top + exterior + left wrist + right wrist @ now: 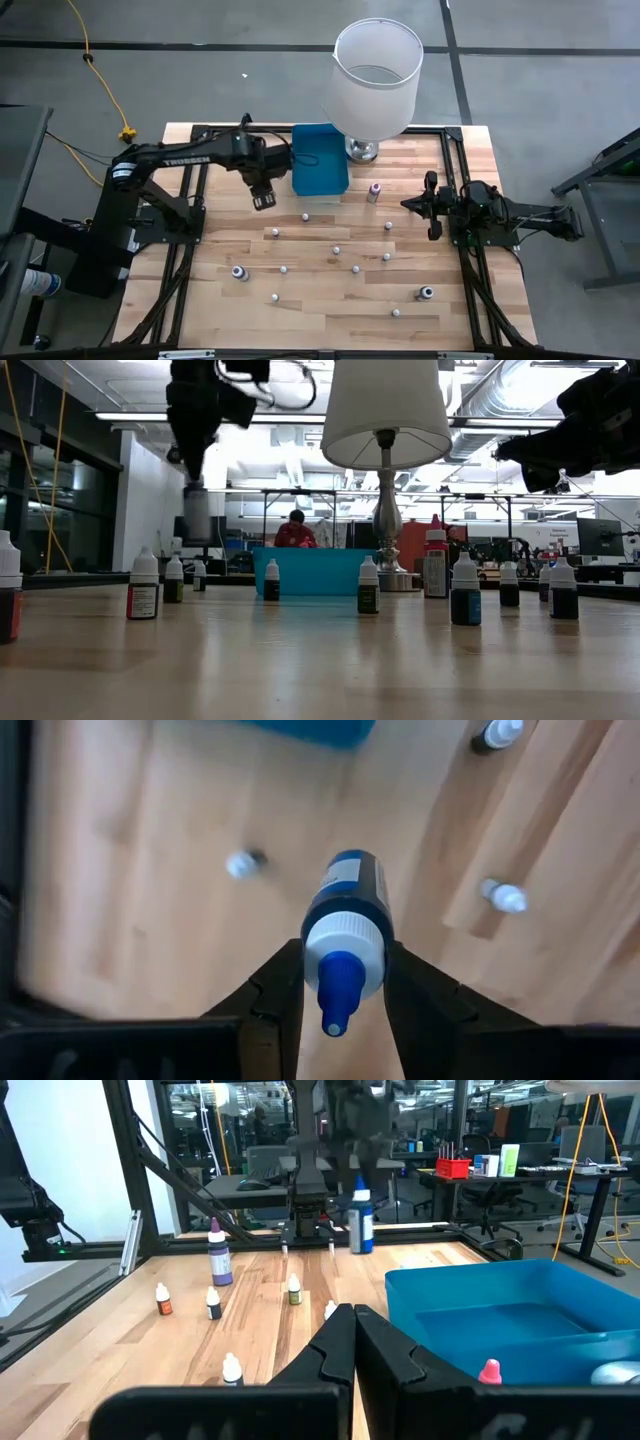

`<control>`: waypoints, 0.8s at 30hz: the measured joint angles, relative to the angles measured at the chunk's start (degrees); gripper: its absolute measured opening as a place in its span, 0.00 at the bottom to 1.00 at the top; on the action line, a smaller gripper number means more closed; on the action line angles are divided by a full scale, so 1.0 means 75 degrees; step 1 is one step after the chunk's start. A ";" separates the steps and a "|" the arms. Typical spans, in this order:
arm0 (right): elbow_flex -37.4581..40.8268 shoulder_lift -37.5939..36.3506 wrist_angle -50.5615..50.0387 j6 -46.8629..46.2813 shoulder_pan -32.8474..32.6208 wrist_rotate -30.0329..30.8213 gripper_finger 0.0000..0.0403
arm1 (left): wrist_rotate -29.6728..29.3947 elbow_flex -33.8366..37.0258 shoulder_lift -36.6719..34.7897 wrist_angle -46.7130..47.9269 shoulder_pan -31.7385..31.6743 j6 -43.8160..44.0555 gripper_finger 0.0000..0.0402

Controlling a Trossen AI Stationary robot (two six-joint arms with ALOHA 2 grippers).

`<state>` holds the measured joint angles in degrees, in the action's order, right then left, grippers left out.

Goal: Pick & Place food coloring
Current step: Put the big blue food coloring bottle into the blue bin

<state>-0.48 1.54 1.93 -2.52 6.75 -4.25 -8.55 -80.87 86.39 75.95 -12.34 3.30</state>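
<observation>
The left gripper (343, 982), clenched on a blue white-capped dropper bottle (350, 910), carries it toward the nearby blue plastic bin (319, 158).

The dark left arm reaches in from nine o'clock, elbow bent, its left gripper (345, 982) raised above the table toward eleven o'clock, fingers clamped on something. The dark right arm waits at three o'clock, its right gripper (432, 205) closed, pointing toward nine o'clock.
</observation>
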 joint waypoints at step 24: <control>-0.0002 0.0000 0.0000 -0.0001 0.0001 0.0000 0.00 | -0.0332 -0.0136 0.0000 -0.1679 0.0000 -0.7569 0.27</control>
<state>-0.49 1.54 1.93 -2.52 6.76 -4.25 -11.04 -81.89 86.39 63.36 -12.34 -53.47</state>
